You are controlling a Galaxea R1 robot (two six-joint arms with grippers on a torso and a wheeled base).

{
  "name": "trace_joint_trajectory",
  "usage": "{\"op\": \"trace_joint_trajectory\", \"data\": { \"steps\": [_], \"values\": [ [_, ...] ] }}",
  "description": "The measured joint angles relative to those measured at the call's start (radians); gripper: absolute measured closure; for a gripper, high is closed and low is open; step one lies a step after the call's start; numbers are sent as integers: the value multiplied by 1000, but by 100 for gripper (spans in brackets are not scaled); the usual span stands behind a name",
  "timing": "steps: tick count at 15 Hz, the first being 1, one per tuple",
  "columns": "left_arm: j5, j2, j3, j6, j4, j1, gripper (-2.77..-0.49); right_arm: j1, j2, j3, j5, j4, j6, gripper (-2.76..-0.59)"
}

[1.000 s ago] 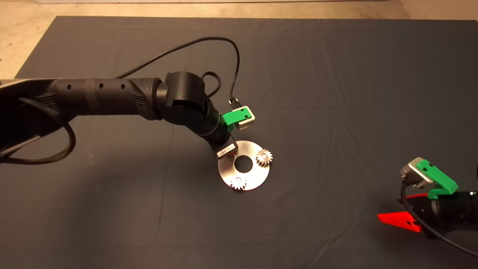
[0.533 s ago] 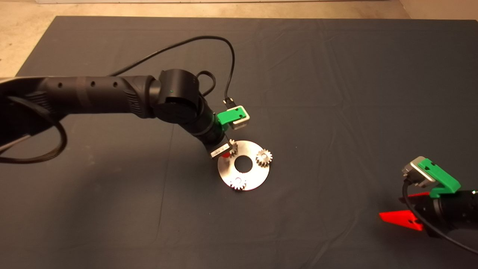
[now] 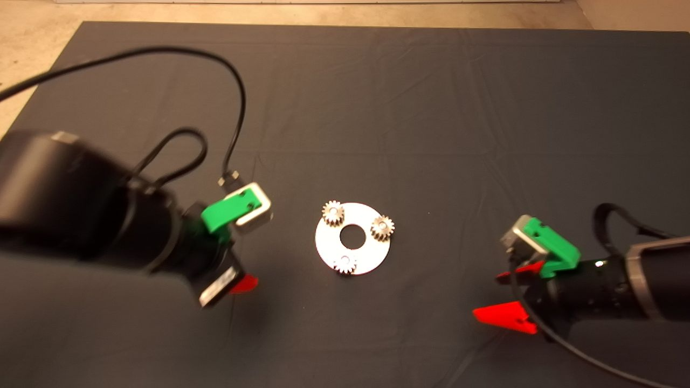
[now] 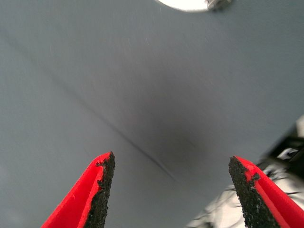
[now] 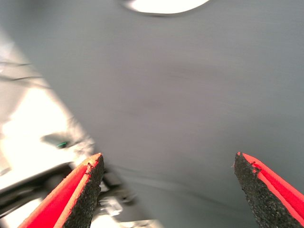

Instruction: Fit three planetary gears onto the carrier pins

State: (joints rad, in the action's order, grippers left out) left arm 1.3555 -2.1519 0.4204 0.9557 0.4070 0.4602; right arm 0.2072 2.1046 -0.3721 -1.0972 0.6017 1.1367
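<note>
Red fingers (image 4: 102, 190) of the left gripper (image 3: 237, 283) stand spread wide and hold nothing, only bare dark mat (image 3: 431, 108) between the black pads in the left wrist view; in the head view the gripper hangs over the mat well to the left of the round silver plate (image 3: 372, 256), touching none of the parts; the right gripper (image 3: 509, 299) hovers low at the right side of the mat, its fingers (image 5: 83, 190) likewise released and wide apart, empty, pointing toward the plate but well clear of it.

On the plate, three small silvery planetary gears sit at the rim around the central hole: one gear at the upper left (image 3: 333, 213), one at the upper right (image 3: 383, 227), one at the lower edge (image 3: 345, 264); each is toothed, bright, with a pale centre where a carrier pin shows through the bore, though the pins themselves are too small to make out clearly; the plate lies flat near the middle of the counter's mat.

Half a second earlier the left arm reached over the plate with its fingers at the upper-left gear; it has since pulled back to the left and that gear is left in place on the plate; the right gripper has moved inward from the lower right edge, closer to the plate.
</note>
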Motion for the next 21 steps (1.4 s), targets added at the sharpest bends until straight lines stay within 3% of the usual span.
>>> {"op": "trace_joint_trajectory", "data": {
  "steps": [2,4,5,6,7,8,10,13,16,18,20,21],
  "values": [
    [-4,56,-53,129,4,13,-163,-18,122,2,-12,-8,71,-202],
    [-27,81,-87,218,1,12,-163,-43,176,3,-41,-14,100,-202],
    [-41,76,-96,243,1,12,-163,-49,172,4,-95,-18,119,-202],
    [-54,54,-104,267,0,14,-163,-52,158,4,-123,-19,127,-202],
    [-62,26,-107,280,1,14,-163,-56,153,4,-138,-19,137,-202],
    [-69,4,-109,280,1,14,-163,-56,153,5,-139,-21,144,-202],
    [-71,-4,-109,281,1,6,-163,-55,137,5,-166,-22,147,-202],
    [-68,-24,-110,281,0,-24,-163,-55,69,5,-177,-23,147,-202],
    [-72,-34,-111,281,1,-26,-163,-73,69,6,-183,-23,147,-202],
    [-90,-53,-111,281,-1,-61,-163,-72,43,7,-181,-23,147,-202],
    [-112,-73,-111,286,0,-72,-163,-72,-14,9,-182,-23,147,-202],
    [-111,-73,-111,289,1,-71,-163,-73,-37,12,-182,-23,147,-202]
  ]
}}
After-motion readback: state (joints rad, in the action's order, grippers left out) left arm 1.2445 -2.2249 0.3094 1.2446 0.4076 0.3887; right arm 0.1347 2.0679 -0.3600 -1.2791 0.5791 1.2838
